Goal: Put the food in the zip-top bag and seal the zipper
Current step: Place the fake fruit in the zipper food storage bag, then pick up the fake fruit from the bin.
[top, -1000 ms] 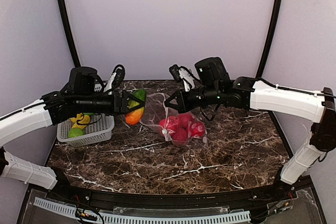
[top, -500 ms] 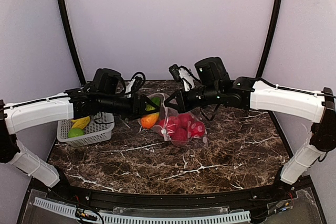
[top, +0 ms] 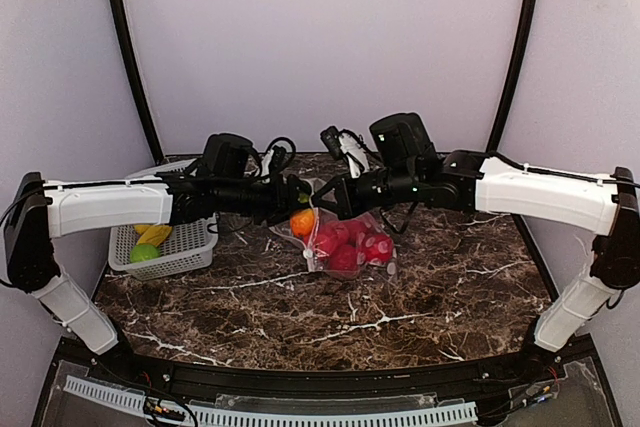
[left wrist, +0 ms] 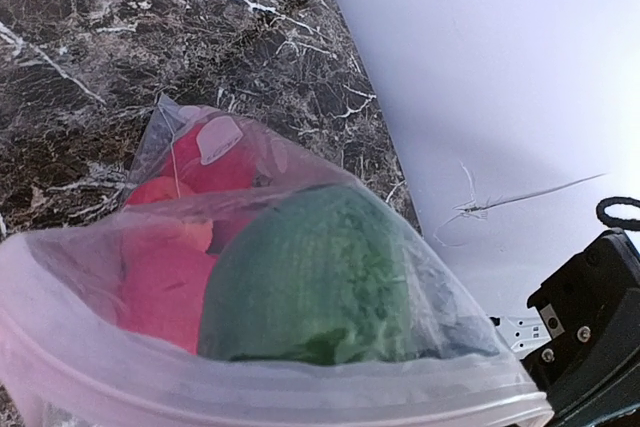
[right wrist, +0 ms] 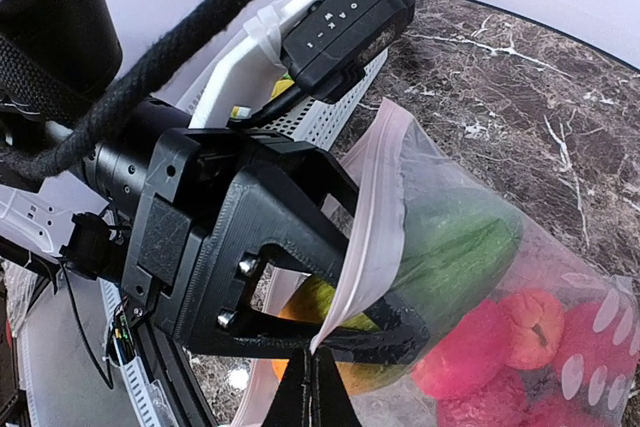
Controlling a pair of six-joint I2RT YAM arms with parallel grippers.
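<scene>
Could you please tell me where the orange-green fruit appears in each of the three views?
Top external: centre, the fruit at the mouth of the bag, orange end showing.
Left wrist: lower centre, its green side seen through the bag's film.
Right wrist: lower centre, green and orange, just inside the bag's rim.
Shared landmark: the red fruits in the bag.

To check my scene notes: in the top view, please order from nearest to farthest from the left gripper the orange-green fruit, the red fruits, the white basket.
1. orange-green fruit: held in the left gripper, at the mouth of the zip-top bag.
2. red fruits: inside the bag, to the gripper's right.
3. white basket: far off on the left side.
</scene>
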